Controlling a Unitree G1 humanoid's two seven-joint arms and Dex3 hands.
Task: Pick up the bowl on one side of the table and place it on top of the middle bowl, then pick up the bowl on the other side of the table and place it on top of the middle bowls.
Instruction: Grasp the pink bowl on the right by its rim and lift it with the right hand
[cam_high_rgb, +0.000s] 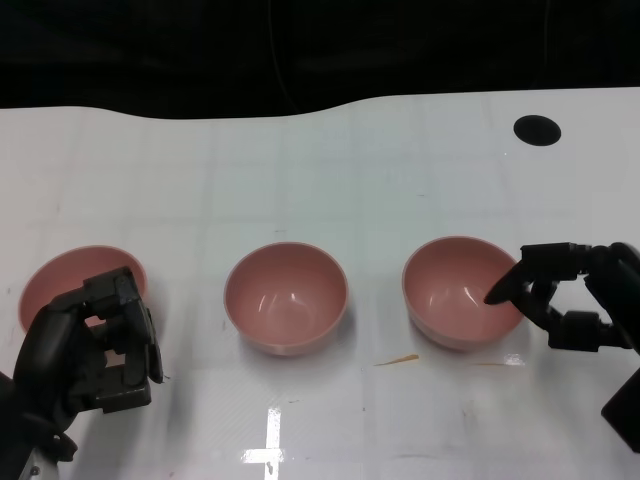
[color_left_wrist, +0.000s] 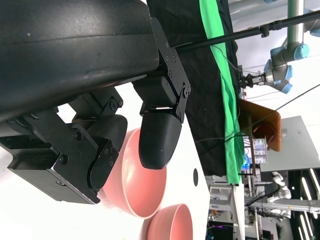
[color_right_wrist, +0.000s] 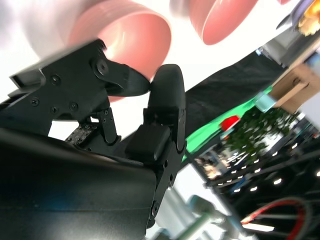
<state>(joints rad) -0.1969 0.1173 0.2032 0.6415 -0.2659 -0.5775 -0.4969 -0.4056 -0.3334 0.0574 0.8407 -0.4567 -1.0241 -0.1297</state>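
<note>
Three pink bowls were seen in a row across the white table (cam_high_rgb: 330, 170). The left bowl (cam_high_rgb: 60, 285) lay at about 9 o'clock from the middle bowl (cam_high_rgb: 286, 297), and the right bowl (cam_high_rgb: 460, 290) at about 3 o'clock from it; all three stood upright and apart from one another, none stacked.

The left hand (cam_high_rgb: 90, 345) was placed at the near side of the left bowl, at roughly 5 o'clock of its rim, partly covering it. Its fingers (color_left_wrist: 159, 135) were curled over the bowl's rim in the left wrist view, but the bowl was not gripped.

The right hand (cam_high_rgb: 570, 295) was placed at 3 o'clock of the right bowl. One fingertip (cam_high_rgb: 497, 293) was seen over the bowl's rim, reaching toward the inside. In the right wrist view two fingers (color_right_wrist: 167, 95) were brought together tip to tip beside the bowl, and no bowl wall was seen between them; whether the rim was pinched could not be told.

A black round spot (cam_high_rgb: 537, 129) was seen on the table at about 1 o'clock from the right bowl, well apart from it. A small brown streak (cam_high_rgb: 397, 360) was noted on the table just near of the right bowl, at its 7 o'clock.
</note>
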